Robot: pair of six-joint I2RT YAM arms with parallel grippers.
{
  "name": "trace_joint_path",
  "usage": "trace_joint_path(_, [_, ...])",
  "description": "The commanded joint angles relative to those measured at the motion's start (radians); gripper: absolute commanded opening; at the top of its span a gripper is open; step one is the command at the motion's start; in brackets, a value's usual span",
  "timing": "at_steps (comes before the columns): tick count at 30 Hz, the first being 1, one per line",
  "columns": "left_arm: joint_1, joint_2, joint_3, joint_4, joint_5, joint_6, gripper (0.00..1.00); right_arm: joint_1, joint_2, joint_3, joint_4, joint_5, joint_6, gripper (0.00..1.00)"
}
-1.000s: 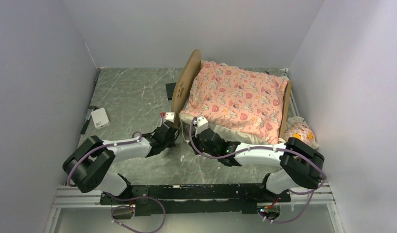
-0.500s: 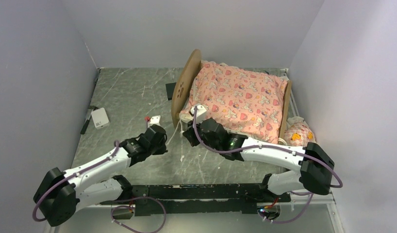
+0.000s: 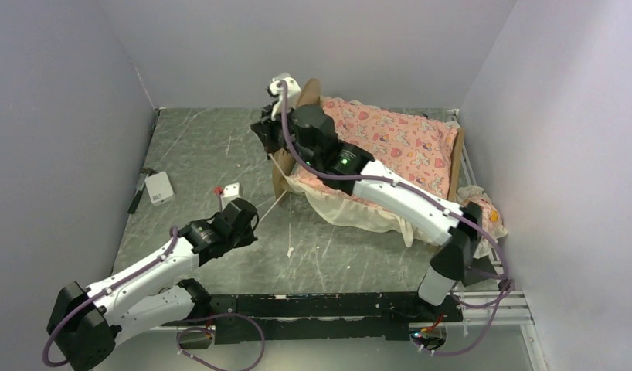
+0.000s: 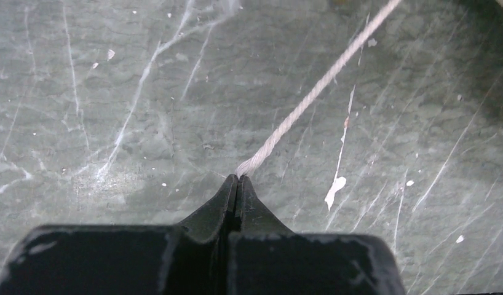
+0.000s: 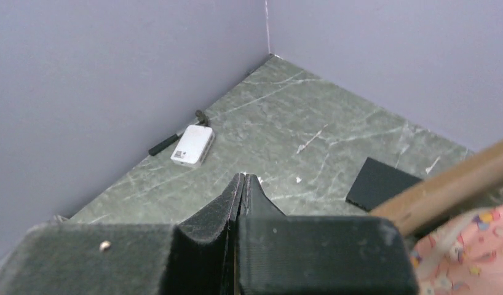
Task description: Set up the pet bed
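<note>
My left gripper has its jaws shut tight on the end of a thin cord. The cord runs taut toward the bed, at the back right of the table. The mattress lies on the bed, with its frill hanging over the near side. My right gripper is closed on another cord end, beside the headboard. I think I am pulling the two cord ends apart to tie them at the bed's corner. Next the right must open to let go of its cord, while the left holds the cord without dragging the bed.
</note>
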Motion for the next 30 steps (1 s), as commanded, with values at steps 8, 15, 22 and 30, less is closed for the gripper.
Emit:
trace_joint_path(8, [0.186,-0.143,-0.086,-0.003,0.104,-0.058,0.00,-0.022,0.258,0.323,-0.057,-0.124,-0.121,0.00])
trace_joint_path(15, [0.215,-0.150,-0.128,0.037,0.219,-0.038,0.00,-0.020,0.143,0.055,-0.019,-0.250,-0.066,0.00])
trace_joint_path(22, [0.214,-0.082,-0.168,0.147,0.332,-0.009,0.00,0.001,-0.013,-0.342,0.035,-0.229,-0.047,0.23])
trace_joint_path(30, [0.214,-0.042,-0.131,0.141,0.311,0.036,0.00,0.068,-0.097,-0.710,0.241,-0.015,0.008,0.23])
